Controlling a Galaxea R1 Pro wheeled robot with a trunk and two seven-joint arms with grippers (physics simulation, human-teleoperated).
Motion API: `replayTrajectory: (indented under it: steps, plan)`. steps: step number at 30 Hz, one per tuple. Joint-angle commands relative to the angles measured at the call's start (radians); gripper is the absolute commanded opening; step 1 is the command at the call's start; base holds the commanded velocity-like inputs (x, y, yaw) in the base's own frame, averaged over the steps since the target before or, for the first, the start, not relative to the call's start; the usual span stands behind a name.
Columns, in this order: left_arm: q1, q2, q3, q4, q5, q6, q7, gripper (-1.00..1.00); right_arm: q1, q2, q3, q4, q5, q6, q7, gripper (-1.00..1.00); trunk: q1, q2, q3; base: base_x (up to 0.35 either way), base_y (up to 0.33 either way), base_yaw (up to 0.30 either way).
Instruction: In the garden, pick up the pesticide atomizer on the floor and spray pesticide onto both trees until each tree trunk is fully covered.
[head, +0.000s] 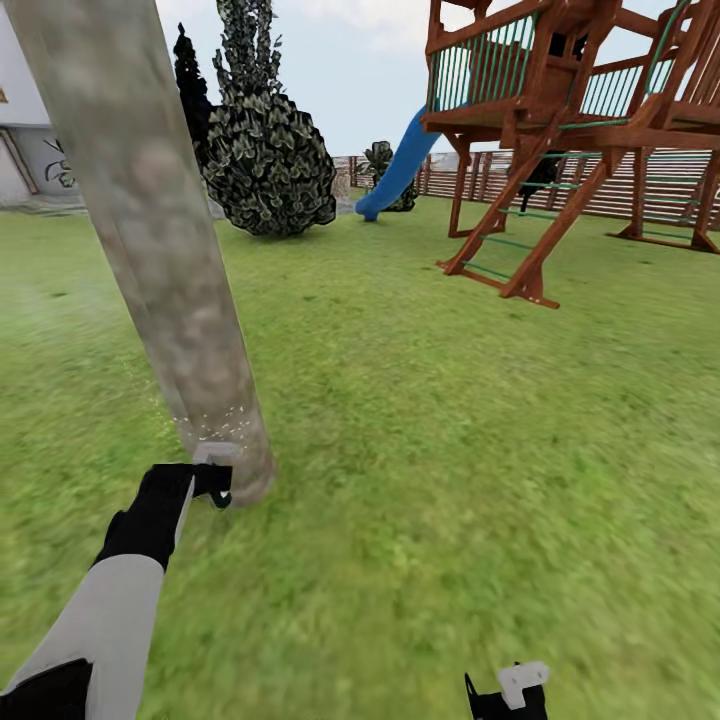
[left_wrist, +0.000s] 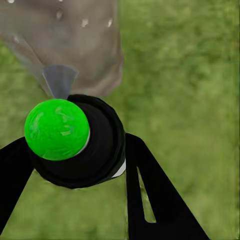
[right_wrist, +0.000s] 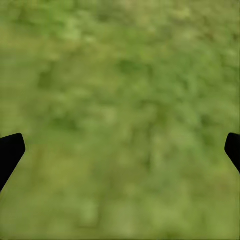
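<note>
In the head view the left gripper (head: 212, 485) reaches low toward the base of a pale mottled trunk (head: 160, 260); the trunk leans across the view's left side and meets the lawn (head: 420, 400) just beside the jaws; pale specks hang on the bark right above them, which reads as spray landing; the bottle itself is too small to make out here. The right gripper (head: 505, 690) sits at the lower edge over bare grass, well apart from the trunk. A dark bushy tree (head: 265, 150), a wooden play tower (head: 570, 110) with a blue slide (head: 400, 165) and a slat fence (head: 640, 185) stand far behind.

In the left wrist view the jaws are closed around the atomizer (left_wrist: 82, 145), a dark round body with a green cap (left_wrist: 56, 129) facing the camera; its long axis runs across the fingers, roughly upright, with the trunk base just ahead; a grey spray cone (left_wrist: 60, 80) leaves its capped end toward the bark, where droplets show.

In the right wrist view the jaws stand wide, holding nothing, with blurred grass between them.

Judged from this, the left arm is the nearer one; covering the trunk calls for sweeping the nozzle up its length and around it.
</note>
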Motion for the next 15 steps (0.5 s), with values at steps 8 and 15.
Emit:
replayTrajectory:
  steps: [8,15]
  plan:
    - [-0.071,0.011,-0.014,-0.058,-0.007,0.075,-0.003,-1.0,0.0,-0.002,0.0,-0.001,0.0,0.0,0.0,1.0,0.0,0.0,0.0,0.0,0.0,0.001]
    - [-0.09,0.122,-0.026,-0.056,-0.004,0.081,-0.013,-1.0,0.0,0.0,0.0,-0.001,0.0,0.0,0.0,1.0,0.0,0.0,0.0,0.0,0.0,0.121]
